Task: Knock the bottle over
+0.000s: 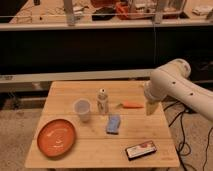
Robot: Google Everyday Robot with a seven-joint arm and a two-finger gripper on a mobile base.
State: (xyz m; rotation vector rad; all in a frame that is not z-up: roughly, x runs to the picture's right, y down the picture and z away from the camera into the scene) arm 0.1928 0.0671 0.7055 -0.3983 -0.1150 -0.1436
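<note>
The bottle (103, 101) is small, slim and clear with a white cap, standing upright near the middle of the wooden table (65, 90). A wider translucent plastic cup (82, 109) stands just left of it. My gripper (149, 108) hangs from the white arm at the table's right side, well to the right of the bottle and apart from it, just right of a small orange carrot-like object (131, 105).
An orange plate (56, 136) lies at the front left. A blue packet (113, 124) lies in front of the bottle. A dark snack bar (140, 150) lies at the front right. Cables trail on the floor to the right.
</note>
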